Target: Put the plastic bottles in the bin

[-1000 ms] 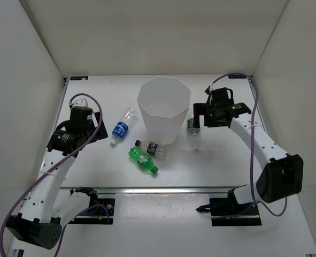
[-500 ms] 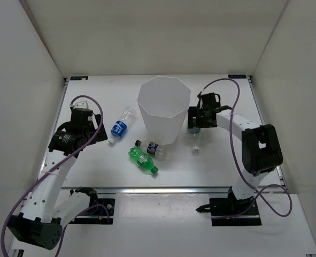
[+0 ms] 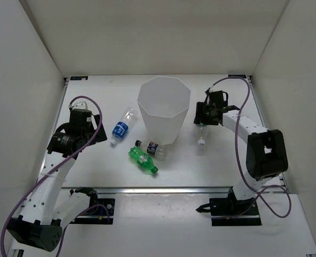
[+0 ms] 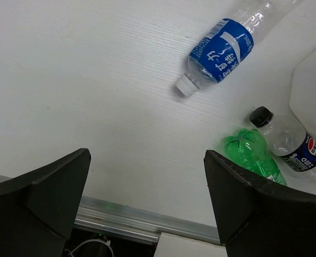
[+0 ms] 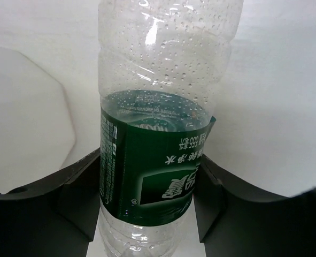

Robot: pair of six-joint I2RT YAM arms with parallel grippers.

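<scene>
The right gripper point(image 5: 147, 201) is closed on the bottle with the dark green label point(image 5: 155, 160), one finger on each side of the label. In the top view this bottle point(image 3: 201, 133) sits just to the right of the bin point(image 3: 160, 127), its white cap pointing toward the near edge of the table point(image 3: 227, 160). A narrow strip of bare table separates it from the bin wall. Whether it is lifted or resting on the table I cannot tell.

The bin stands near the middle of the far half of the table, its rim open upward. The table is bare between the bin and the far edge, and along the right edge.

The left gripper point(image 4: 147, 198) is spread wide and holds nothing, over bare table by the left edge. The blue-labelled bottle point(image 3: 121, 128) lies just left of the bin. The short bottle with the dark cap point(image 3: 151, 148) and the green bottle point(image 3: 142, 159) lie side by side in front of the bin, well back from the metal rail point(image 3: 174, 189) on the near edge.
</scene>
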